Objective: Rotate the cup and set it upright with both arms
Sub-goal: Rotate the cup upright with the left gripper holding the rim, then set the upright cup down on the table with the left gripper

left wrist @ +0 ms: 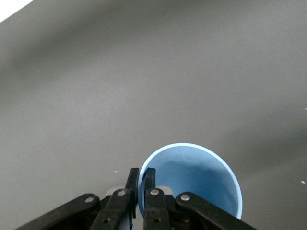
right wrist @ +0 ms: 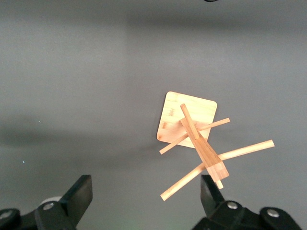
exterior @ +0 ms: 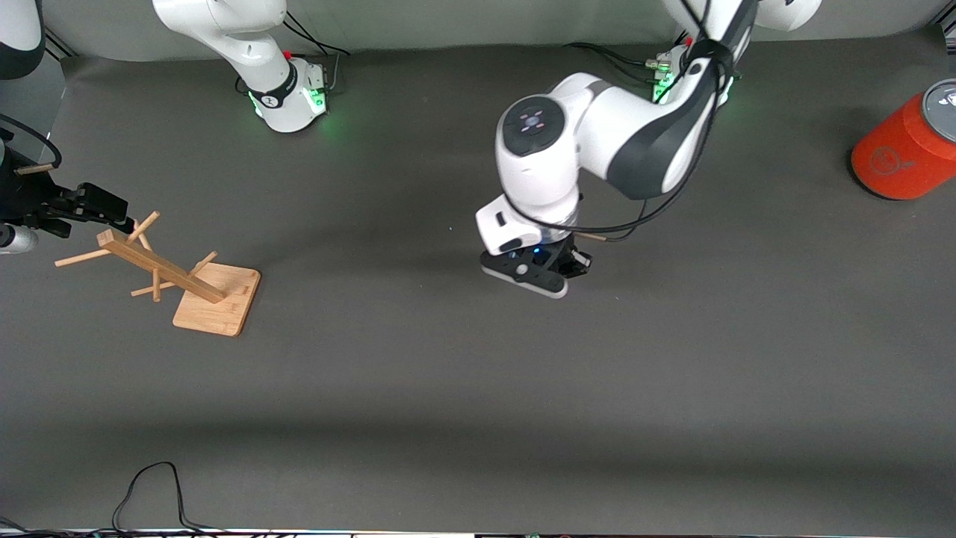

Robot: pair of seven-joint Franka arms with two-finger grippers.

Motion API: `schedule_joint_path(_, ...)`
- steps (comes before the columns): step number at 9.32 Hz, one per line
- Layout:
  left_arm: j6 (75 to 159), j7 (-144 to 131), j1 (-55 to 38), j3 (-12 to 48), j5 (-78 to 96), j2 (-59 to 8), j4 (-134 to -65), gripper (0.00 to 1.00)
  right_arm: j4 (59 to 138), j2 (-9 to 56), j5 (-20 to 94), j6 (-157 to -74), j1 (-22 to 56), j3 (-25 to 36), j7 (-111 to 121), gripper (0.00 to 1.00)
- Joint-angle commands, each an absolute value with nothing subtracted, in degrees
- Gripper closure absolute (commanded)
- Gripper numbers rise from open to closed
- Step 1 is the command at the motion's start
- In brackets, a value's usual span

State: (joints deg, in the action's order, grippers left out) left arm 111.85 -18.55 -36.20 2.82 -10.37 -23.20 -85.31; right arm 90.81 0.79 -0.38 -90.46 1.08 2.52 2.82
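Left arm pinching the cup's rim at mid-table, right arm waiting over the wooden rack.

The left gripper (exterior: 556, 273) hangs well above the middle of the grey-covered table (exterior: 478, 388), its fingers (left wrist: 148, 179) closed down to a narrow gap on the rim of the small pale blue matte plastic tumbler (left wrist: 192, 179), one inside the wall and one outside. The cup's mouth faces the wrist camera, so it looks upright or nearly so, though whether its base rests on the table I cannot tell. The right gripper (right wrist: 144, 196) waits with fingers spread wide and empty over the bamboo peg rack on its square base (exterior: 216, 299), toward the right arm's end. An orange-red can with a grey lid (exterior: 907, 146) sits at the left arm's end. By my reckoning, the turning looks largely done; setting down and releasing remain.
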Motion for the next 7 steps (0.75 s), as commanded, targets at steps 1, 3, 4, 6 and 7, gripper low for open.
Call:
schedule_joint_path(1, 127.71, -24.66, -35.86, 2.81, -8.53, -14.43, -104.26, 1.0, 91.67, 0.26, 0.35, -91.67, 1.32, 2.64, 3.34, 0.0)
schedule_joint_path(3, 139.95, -29.6, -35.86, 2.73, -8.61, -15.63, -110.71, 1.0, 91.76, 0.26, 0.35, -91.67, 1.32, 2.64, 3.34, 0.0)
schedule_joint_path(4, 145.93, -31.88, -35.95, 2.38, -8.96, -16.69, -113.35, 1.0, 91.67, 0.35, 0.35, -91.67, 1.32, 2.64, 3.34, 0.0)
schedule_joint_path(6, 155.95, -36.01, -36.12, 1.59, -9.66, -18.97, -117.05, 1.0, 91.67, 0.53, 0.35, -91.93, 1.32, 2.64, 3.34, 0.0)
schedule_joint_path(7, 162.27, -38.3, -36.12, 1.5, -10.45, -20.55, -119.07, 1.0, 91.76, 0.61, 0.35, -92.02, 1.32, 2.64, 3.34, 0.0)
